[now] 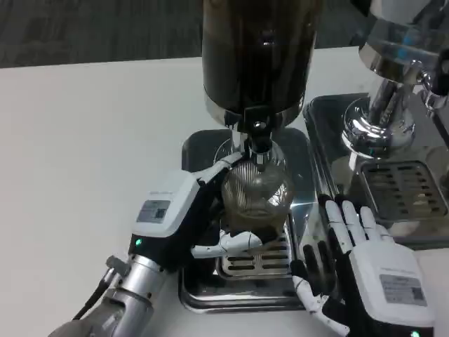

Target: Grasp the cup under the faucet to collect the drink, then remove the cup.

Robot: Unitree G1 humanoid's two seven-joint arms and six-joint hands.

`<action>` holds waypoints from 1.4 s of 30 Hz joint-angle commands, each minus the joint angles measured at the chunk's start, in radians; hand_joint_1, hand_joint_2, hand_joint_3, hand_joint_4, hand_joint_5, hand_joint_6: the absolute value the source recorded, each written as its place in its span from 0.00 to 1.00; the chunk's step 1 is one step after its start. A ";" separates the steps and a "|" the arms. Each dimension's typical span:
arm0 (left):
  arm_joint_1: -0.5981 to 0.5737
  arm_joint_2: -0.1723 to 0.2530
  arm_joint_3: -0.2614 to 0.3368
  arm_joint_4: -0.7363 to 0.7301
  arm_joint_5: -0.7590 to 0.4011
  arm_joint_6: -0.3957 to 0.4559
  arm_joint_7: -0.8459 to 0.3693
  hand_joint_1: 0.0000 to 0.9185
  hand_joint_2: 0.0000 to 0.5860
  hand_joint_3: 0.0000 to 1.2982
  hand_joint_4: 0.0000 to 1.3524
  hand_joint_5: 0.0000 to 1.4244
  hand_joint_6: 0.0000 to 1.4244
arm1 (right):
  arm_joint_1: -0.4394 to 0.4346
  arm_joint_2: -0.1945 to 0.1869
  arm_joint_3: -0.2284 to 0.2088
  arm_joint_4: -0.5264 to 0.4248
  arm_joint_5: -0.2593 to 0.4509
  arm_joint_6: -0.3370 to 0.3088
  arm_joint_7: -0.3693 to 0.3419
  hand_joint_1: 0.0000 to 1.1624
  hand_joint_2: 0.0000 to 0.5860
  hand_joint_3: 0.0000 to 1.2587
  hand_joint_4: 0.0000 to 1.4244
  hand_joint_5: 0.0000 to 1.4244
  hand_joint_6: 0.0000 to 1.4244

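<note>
Cup (256, 196) held under the faucet (259, 144)
The cup is gripped by the left hand (184, 214); the right hand (351, 246) is kept wide, holding nothing.

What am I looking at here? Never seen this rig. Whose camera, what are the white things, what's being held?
The one camera sits on a humanoid robot's head, looking down at a white table. The white-backed things are its hands on silver forearms. The left hand wraps around a clear ribbed cup, which sits under the faucet of a dark drink dispenser, above a slotted drip tray. Dark liquid appears to sit low in the cup. The right hand holds nothing, with its fingers spread beside the tray. A second, shiny dispenser stands at right.
</note>
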 commanded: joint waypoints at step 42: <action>0.119 0.072 0.125 -0.163 -0.080 -0.045 -0.032 0.00 0.00 0.00 0.00 0.17 0.15 | -0.065 -0.037 -0.035 0.044 0.033 -0.021 -0.012 0.23 0.70 0.03 0.00 0.00 0.08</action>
